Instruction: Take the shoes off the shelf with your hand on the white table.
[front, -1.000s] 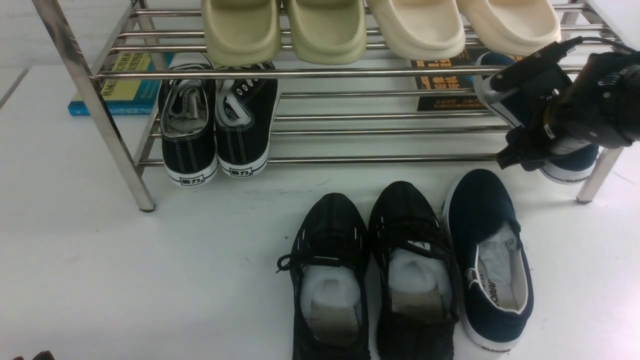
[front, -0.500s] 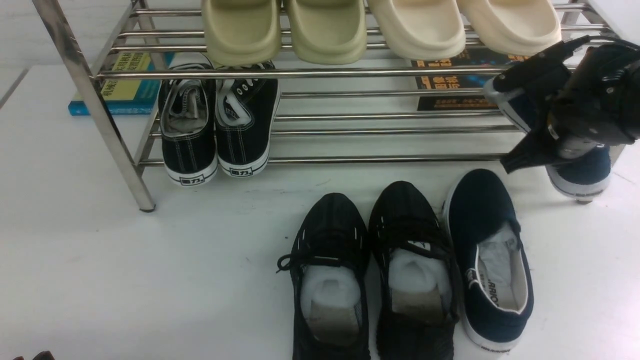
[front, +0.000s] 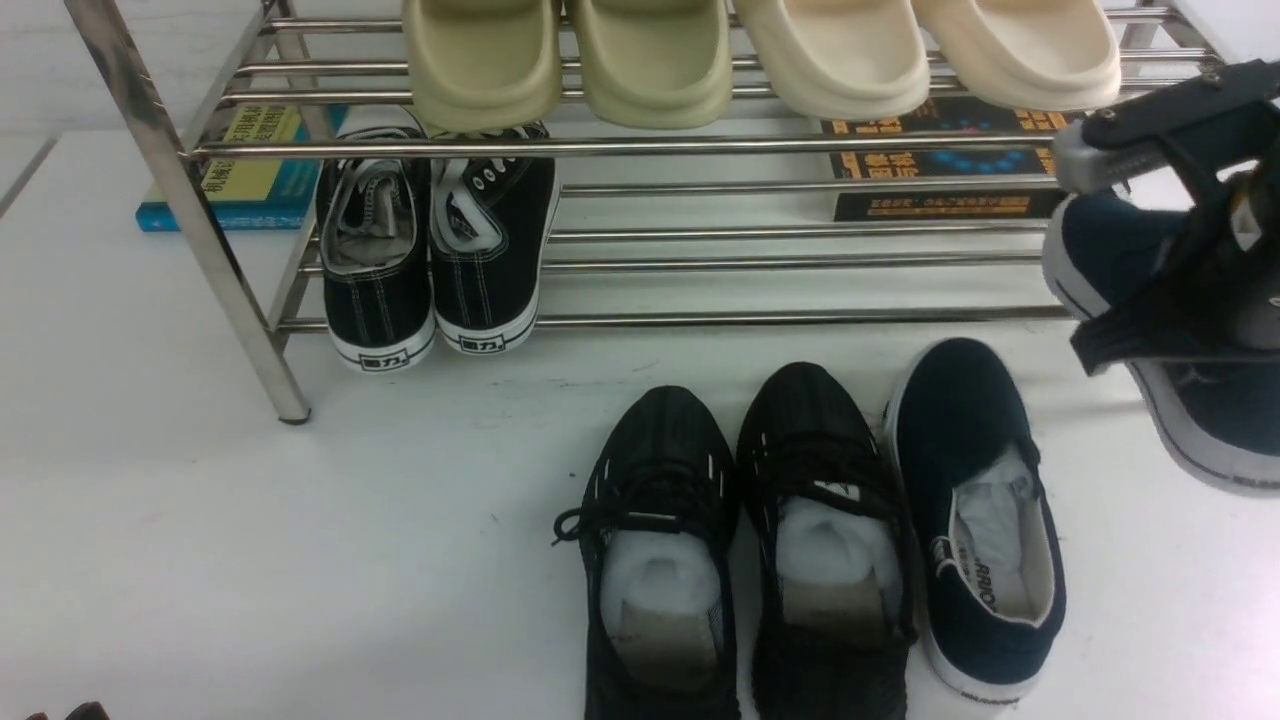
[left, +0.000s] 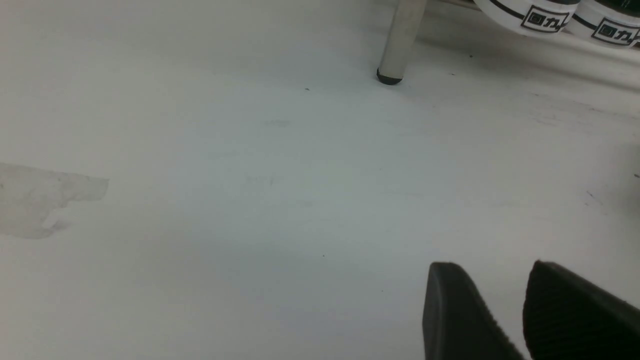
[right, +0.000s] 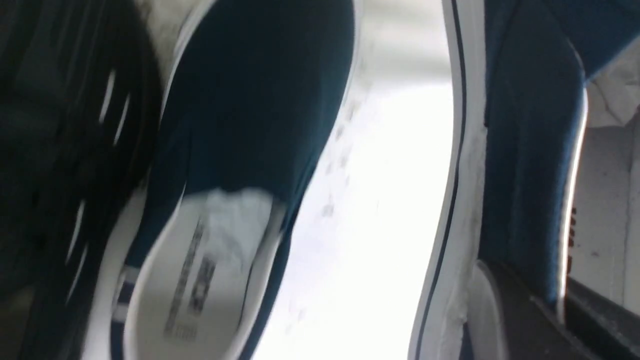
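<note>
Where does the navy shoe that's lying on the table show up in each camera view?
Front view: the navy shoe lies lower right of centre, beside a black mesh sneaker.
Left wrist view: not in it.
Right wrist view: the shoe, blurred, between that sneaker and the held navy shoe.
Shared landmark: the black mesh sneaker.

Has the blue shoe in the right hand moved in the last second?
Yes. The shoe has shifted right and toward the camera, lifting off the lower bars of the shelf.
</note>
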